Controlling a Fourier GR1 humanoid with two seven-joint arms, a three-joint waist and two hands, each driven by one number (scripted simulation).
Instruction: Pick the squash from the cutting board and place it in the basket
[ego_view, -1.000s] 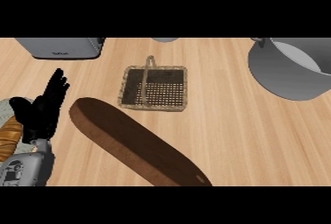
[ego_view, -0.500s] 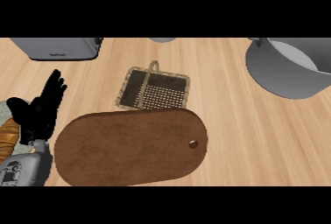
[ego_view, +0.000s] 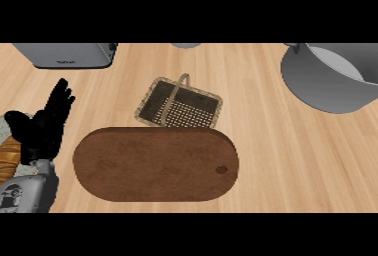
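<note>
The left robot hand (ego_view: 43, 127) rests with fingers straight and apart at the surface's (ego_view: 295, 160) left edge. An orange shape (ego_view: 9, 159), perhaps the squash, is mostly hidden behind it and cut off by the edge. The board (ego_view: 155, 164) lies bare at the near edge, its far edge overlapping the basket (ego_view: 179, 104). A pot (ego_view: 332, 75) and a toaster (ego_view: 66, 54) are cut off at the far corners. The right robot hand does not show.

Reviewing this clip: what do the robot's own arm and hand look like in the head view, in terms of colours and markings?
Only the left hand shows, at the view's left edge: matt black all over, fingers and thumb alike. Below it comes a narrow grey wrist joint, then a light grey forearm with a small dark marking near its lower end. No cables or sleeve are visible. The right arm is out of view.
</note>
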